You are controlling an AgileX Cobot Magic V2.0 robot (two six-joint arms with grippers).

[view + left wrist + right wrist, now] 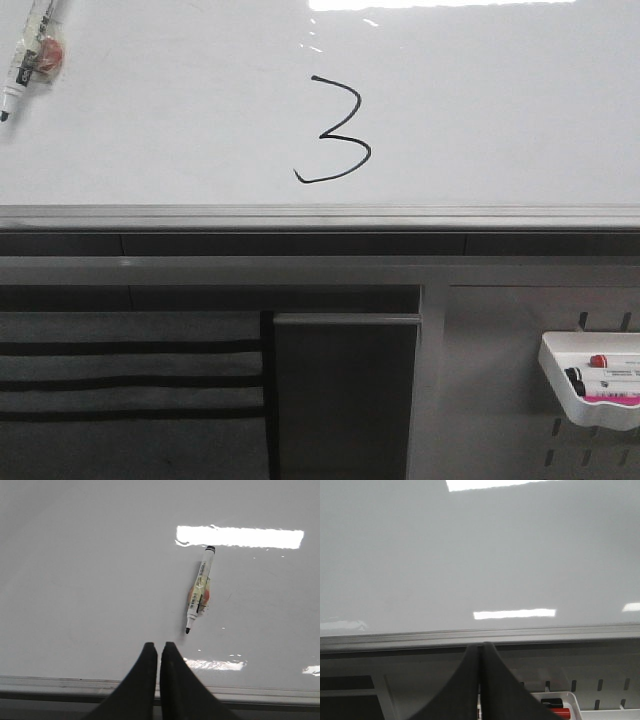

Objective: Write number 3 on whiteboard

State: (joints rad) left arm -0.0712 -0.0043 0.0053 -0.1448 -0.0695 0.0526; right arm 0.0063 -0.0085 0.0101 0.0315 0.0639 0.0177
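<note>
A thin black number 3 (336, 132) is drawn in the middle of the glossy whiteboard (500, 110). An uncapped white marker (28, 55) with a black tip lies on the board at the far left; the left wrist view shows the marker (199, 590) a short way beyond my left gripper (159, 646). That gripper is shut and empty, over the board near its grey edge rail (60, 684). My right gripper (480, 646) is shut and empty, level with the rail (395, 640). Neither gripper shows in the front view.
Below the rail (300, 218) is a grey perforated pegboard panel (490, 400) with a white tray (590, 385) holding a red and a black marker, also seen in the right wrist view (560, 706). A dark panel (345, 395) and striped grey surface (130, 390) lie lower left.
</note>
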